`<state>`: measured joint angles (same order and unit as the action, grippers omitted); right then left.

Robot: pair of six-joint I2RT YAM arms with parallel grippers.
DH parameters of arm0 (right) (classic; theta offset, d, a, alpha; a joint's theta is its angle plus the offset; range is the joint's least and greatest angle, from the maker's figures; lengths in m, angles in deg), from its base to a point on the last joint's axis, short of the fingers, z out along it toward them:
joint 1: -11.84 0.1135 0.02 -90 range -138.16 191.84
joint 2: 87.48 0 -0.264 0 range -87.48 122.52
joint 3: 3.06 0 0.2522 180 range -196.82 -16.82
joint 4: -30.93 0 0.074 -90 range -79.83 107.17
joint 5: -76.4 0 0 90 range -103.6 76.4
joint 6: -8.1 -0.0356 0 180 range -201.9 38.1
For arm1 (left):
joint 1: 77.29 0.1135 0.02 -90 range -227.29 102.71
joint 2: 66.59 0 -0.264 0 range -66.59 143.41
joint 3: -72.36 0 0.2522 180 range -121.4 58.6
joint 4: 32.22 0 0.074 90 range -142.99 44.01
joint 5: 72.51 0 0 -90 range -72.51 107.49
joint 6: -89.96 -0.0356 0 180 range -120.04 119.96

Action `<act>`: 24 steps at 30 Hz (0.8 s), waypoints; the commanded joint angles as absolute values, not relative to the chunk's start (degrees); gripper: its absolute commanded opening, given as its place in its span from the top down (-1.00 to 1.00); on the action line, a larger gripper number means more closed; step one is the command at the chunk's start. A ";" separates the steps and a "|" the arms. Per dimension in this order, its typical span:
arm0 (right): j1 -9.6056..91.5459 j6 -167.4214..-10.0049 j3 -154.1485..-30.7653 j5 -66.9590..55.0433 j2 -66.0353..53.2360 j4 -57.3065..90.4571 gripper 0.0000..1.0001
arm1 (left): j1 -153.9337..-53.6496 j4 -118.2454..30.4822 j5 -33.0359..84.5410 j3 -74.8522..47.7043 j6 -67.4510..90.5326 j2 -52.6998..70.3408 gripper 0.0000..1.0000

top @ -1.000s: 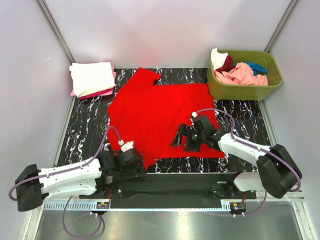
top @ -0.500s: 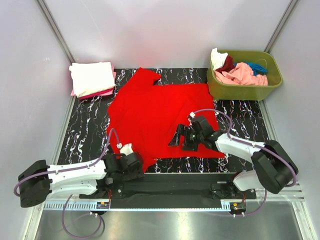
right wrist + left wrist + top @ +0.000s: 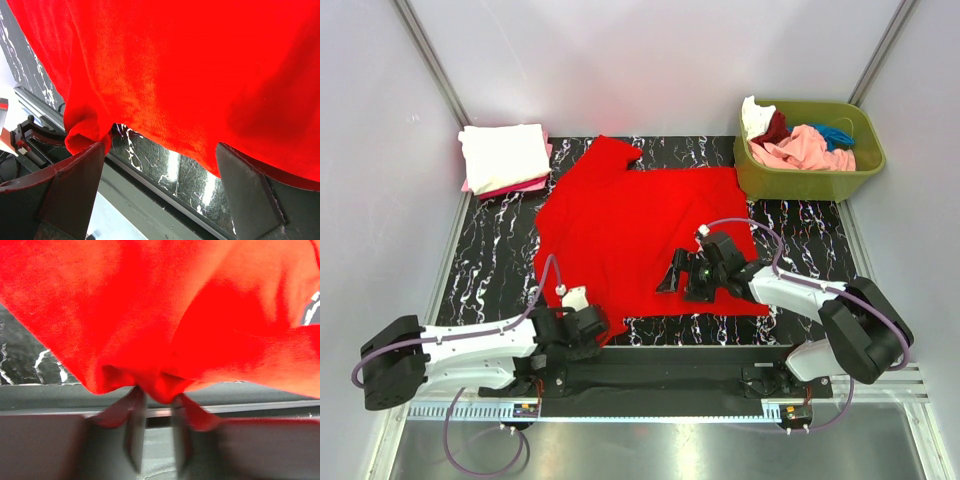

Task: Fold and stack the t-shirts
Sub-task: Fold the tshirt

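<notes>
A bright red t-shirt lies spread on the black marbled table. My left gripper is at its near left corner. In the left wrist view the jaws stand narrow, with a bunched fold of the red t-shirt pinched at the left gripper tips. My right gripper hovers wide open over the shirt's near right part. In the right wrist view the right gripper straddles the red t-shirt hem with nothing held.
A folded stack sits at the back left, a cream-white t-shirt on a pink one. The olive-green bin at the back right holds pink, dark red, teal and white shirts. A metal rail runs along the table's near edge.
My left gripper has slid slightly right along the near edge and its jaws have narrowed onto the shirt's corner. The right gripper has edged a little left, still open.
</notes>
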<state>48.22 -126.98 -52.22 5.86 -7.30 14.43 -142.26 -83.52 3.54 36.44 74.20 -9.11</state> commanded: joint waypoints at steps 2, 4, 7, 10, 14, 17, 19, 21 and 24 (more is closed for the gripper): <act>48.84 -126.63 -53.03 6.35 -7.15 16.64 -0.99 | -141.54 -77.98 -9.22 33.99 71.07 -7.88 1.00; 48.85 -126.63 -53.03 6.18 -7.76 16.21 -0.98 | -141.36 -79.29 -9.14 32.32 70.37 -7.17 1.00; 48.84 -127.33 -53.21 1.72 -12.49 11.21 -0.97 | -141.36 -83.84 -8.97 29.07 69.49 -7.43 1.00; 48.76 -131.09 -54.17 -11.10 -20.58 -2.13 -1.00 | -141.36 -90.17 -8.70 26.34 70.10 -11.20 1.00; 47.45 -137.17 -56.11 -25.71 -28.76 -23.12 -0.99 | -141.28 -95.63 -7.21 25.38 71.06 -20.51 1.00; 44.46 -139.73 -54.45 -28.01 -33.77 -28.86 -0.99 | -140.93 -98.45 -6.59 25.02 70.98 -26.06 1.00; 39.63 -141.21 -51.74 -27.23 -37.28 -30.28 -0.99 | -140.84 -99.85 -6.33 25.02 71.15 -27.91 1.00; 34.29 -141.40 -49.53 -24.69 -40.53 -29.77 -1.00 | -140.66 -100.21 -5.63 24.93 71.50 -28.53 1.00; 30.49 -141.49 -47.24 -23.53 -41.34 -28.80 -1.00 | -140.66 -99.69 -4.40 24.32 72.03 -29.75 1.00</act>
